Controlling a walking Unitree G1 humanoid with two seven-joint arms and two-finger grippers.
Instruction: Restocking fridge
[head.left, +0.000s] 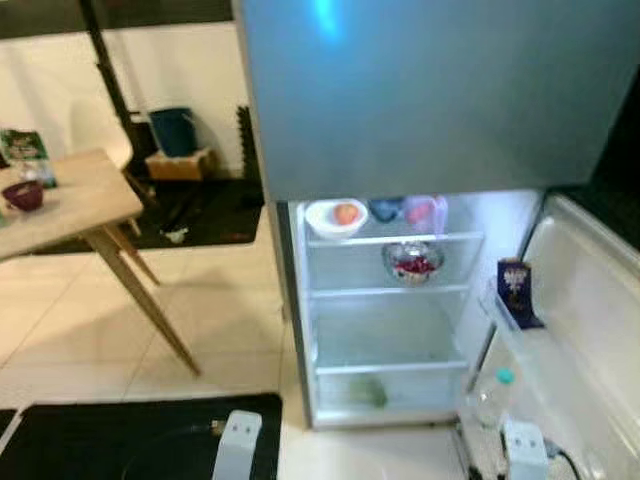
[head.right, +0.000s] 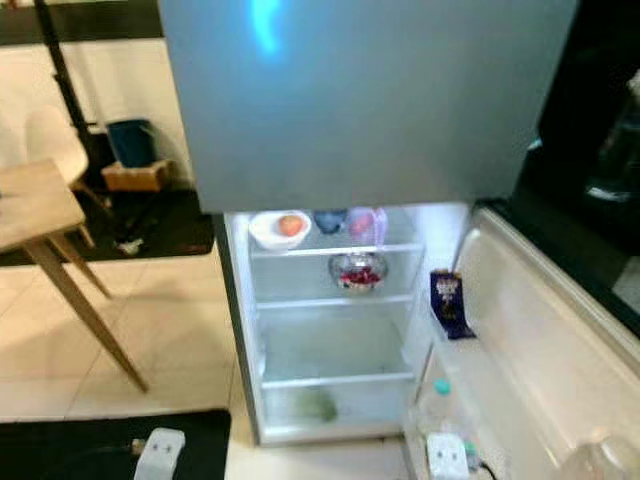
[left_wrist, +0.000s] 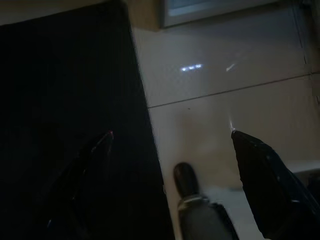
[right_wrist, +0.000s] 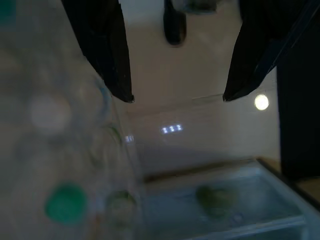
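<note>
With its lower door (head.left: 590, 330) swung wide to the robot's right, fridge (head.left: 400, 300) stands lit and open straight ahead, grey upper door (head.left: 430, 90) shut above. On the fridge's top shelf: white bowl (head.left: 335, 217) holding an orange fruit (head.left: 346, 213), a dark blue bowl (head.left: 385, 208) just beside it, then a pinkish container (head.left: 424, 212). One shelf down: a glass bowl (head.left: 412, 261) of red contents. Lowest shelf bare; in the bottom drawer, a blurred green item (head.left: 371, 392). In the fridge door's rack: a dark blue carton (head.left: 516, 291) upright, and lower in the door a clear bottle with a teal cap (head.left: 494, 396).

Low before the fridge's door side, right pincer (right_wrist: 177, 97) hangs over the pale floor tiles (head.left: 210, 310), fingers (right_wrist: 102, 47) spread wide and holding nothing; teal-capped bottle blurred close beside it. Away from the fridge on the robot's left, left pincer (left_wrist: 170, 135) likewise spread wide and empty, over the edge of a black mat (head.left: 130, 435) where it meets the tile.

Further left of the fridge: wooden desk (head.left: 70, 205) on slanted legs, carrying a dark red bowl (head.left: 23, 194) and a green packet (head.left: 25, 150). Behind it, by the wall, a blue bin (head.left: 173, 130) on a low wooden box (head.left: 178, 163).
</note>
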